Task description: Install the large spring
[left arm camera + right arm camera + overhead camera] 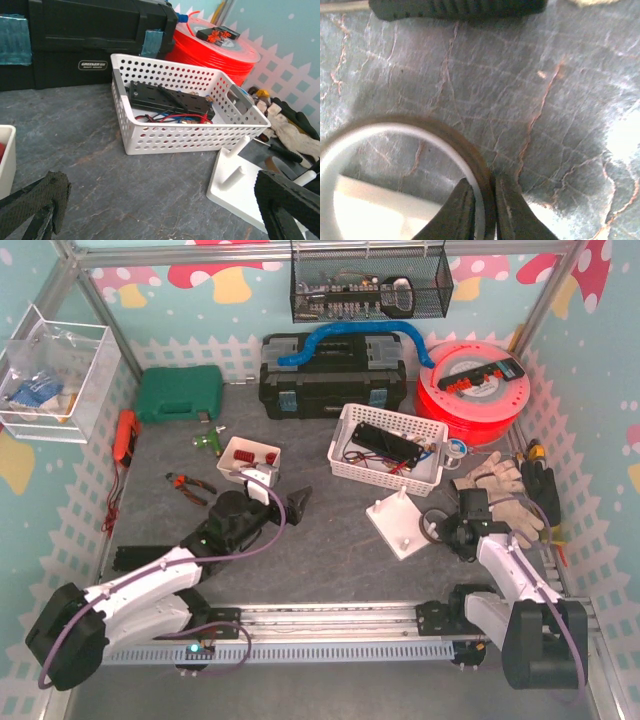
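Observation:
The white peg base lies on the slate mat right of centre; it also shows in the left wrist view with its pegs upright. A small white tray holds red pieces; I cannot single out the large spring. My left gripper is open and empty over bare mat, its fingers spread wide left of the base. My right gripper is shut on the wall of a brownish tape roll, one finger inside the ring and one outside, just right of the base.
A white perforated basket with a black part and wires stands behind the base. Work gloves lie at the right, pliers at the left. A black toolbox, a red reel and a green case line the back.

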